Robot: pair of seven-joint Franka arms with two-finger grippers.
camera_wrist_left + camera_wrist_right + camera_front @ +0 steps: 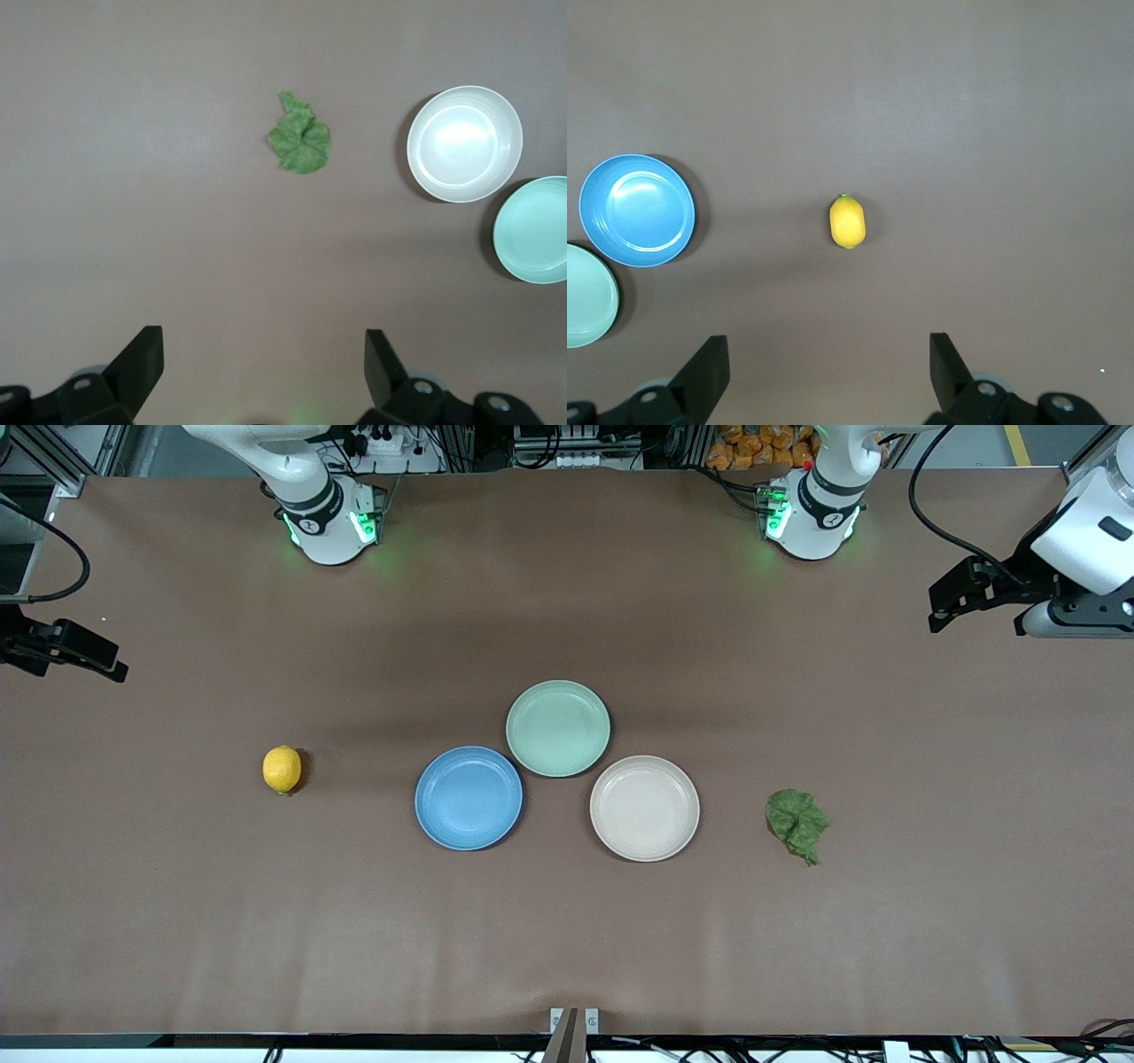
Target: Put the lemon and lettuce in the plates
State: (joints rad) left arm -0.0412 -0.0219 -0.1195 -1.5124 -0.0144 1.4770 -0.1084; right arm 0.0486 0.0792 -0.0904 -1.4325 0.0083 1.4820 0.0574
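The yellow lemon point(282, 769) lies on the table toward the right arm's end; it also shows in the right wrist view point(847, 221). The dark green lettuce point(797, 824) lies toward the left arm's end, and also shows in the left wrist view point(300, 143). The blue plate point(469, 797) and the beige-pink plate point(644, 808) sit empty between them. My left gripper point(263, 341) is open and empty, high over the table's end point(957, 602). My right gripper point(828, 347) is open and empty, high over the other end point(93, 657).
A pale mint green plate point(558, 728) sits empty, close to the two other plates and farther from the front camera. The brown table point(567, 939) has a front edge with a small bracket point(574, 1020).
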